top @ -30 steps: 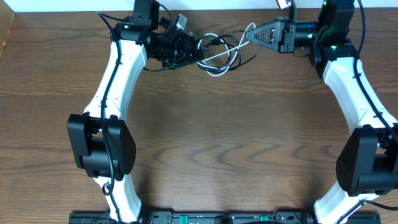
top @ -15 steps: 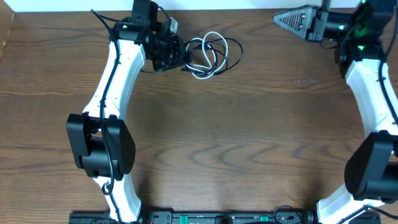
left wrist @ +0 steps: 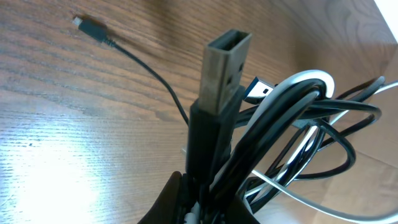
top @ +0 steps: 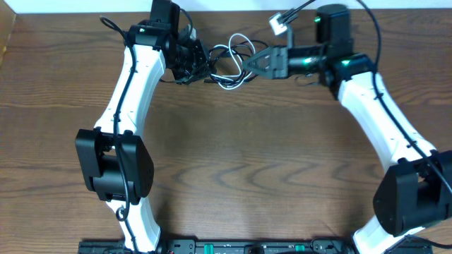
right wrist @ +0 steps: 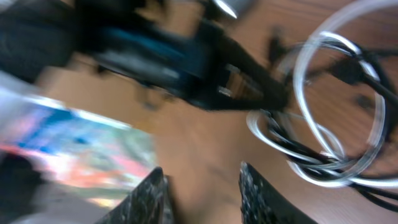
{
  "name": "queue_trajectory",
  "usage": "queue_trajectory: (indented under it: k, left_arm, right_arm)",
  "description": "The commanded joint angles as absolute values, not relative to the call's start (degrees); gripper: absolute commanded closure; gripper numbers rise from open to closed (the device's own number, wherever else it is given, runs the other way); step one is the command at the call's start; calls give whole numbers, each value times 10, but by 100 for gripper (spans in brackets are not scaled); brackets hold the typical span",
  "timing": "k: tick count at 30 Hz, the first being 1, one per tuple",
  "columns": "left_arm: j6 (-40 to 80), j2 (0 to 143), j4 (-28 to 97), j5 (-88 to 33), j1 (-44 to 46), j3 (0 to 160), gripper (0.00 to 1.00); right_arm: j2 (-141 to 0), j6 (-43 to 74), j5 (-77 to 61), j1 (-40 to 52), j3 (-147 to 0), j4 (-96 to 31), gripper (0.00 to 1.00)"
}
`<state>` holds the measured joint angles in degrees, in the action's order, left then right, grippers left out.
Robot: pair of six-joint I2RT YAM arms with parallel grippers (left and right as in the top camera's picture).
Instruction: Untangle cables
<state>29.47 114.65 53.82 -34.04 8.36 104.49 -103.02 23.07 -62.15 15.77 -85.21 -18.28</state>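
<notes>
Above the far part of the wooden table (top: pixel 233 162), our left gripper (top: pixel 201 65) pinches the black cable (left wrist: pixel 208 137) below its USB plug (left wrist: pixel 225 62), looped with the white cable (left wrist: pixel 309 76). Just right of that tangle, our right gripper (top: pixel 254 63) stands spread, gripping nothing.

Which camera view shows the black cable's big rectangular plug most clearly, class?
Left wrist view: the plug stands upright, close and sharp. Overhead it is lost in the small tangle of cables; the right wrist view is blurred, showing only loops.
</notes>
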Motion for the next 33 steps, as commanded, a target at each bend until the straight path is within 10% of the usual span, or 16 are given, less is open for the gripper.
queue_trajectory:
  k: [1,22,33]
  left_arm:
    - [297,1135,539,-338,81,1047,93]
    - [152,1135,567,-401,81,1047,93]
    - [152,1135,570,-416,81,1047,93]
  right_arm:
    - [-1018,88,-441,194,-852,-217,66]
    - [-1055,-141,-238,309,-852,-238,60]
    - [-1081,-140,-239,309,-852,-215,83]
